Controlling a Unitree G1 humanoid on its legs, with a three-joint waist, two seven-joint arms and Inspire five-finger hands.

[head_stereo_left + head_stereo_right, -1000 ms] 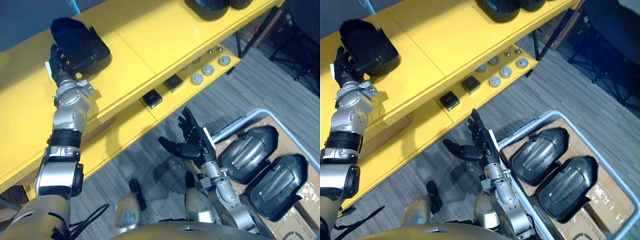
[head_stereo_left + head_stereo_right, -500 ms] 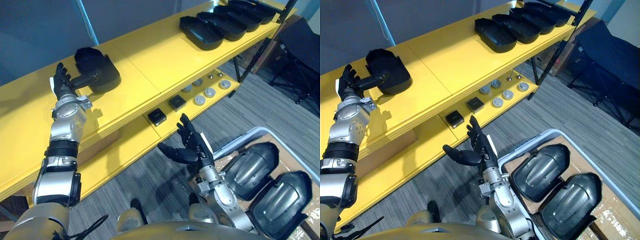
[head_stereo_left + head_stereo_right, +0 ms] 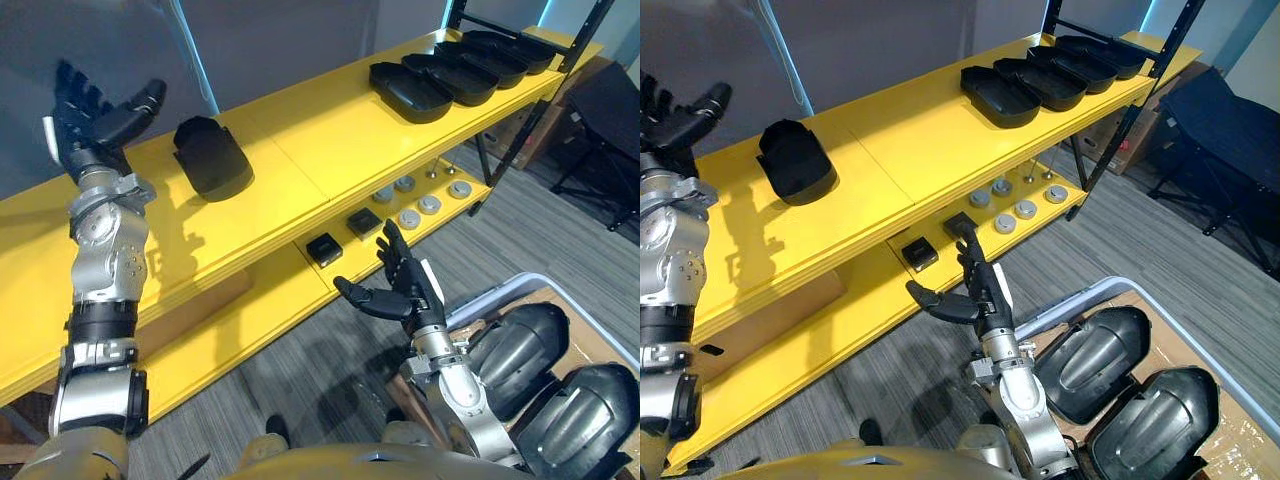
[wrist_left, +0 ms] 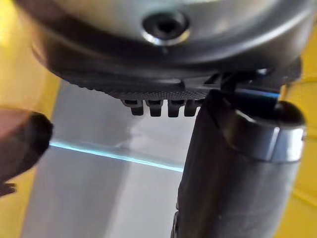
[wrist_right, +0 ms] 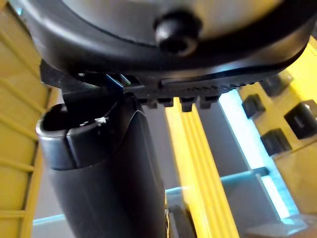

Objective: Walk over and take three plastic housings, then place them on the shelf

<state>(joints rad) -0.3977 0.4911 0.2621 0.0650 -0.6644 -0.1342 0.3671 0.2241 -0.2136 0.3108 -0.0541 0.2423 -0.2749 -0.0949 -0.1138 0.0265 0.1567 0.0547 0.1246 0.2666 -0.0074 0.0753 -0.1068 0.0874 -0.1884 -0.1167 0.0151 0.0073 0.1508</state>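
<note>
Here, the left robot hand (image 3: pixel 98 112) is up above the yellow shelf (image 3: pixel 300 130), fingers straight and spread, holding nothing. One black plastic housing (image 3: pixel 212 158) lies on the shelf's top board near it, clear of the fingers. A row of further housings (image 3: pixel 455 68), probably four, sits at the shelf's far end. The right robot hand (image 3: pixel 402 292) hangs low in front of the lower board, likewise spread and empty. Two grey housings (image 3: pixel 515 345) lie side by side in a bin (image 3: pixel 500 288) on the floor, just beside that hand.
</note>
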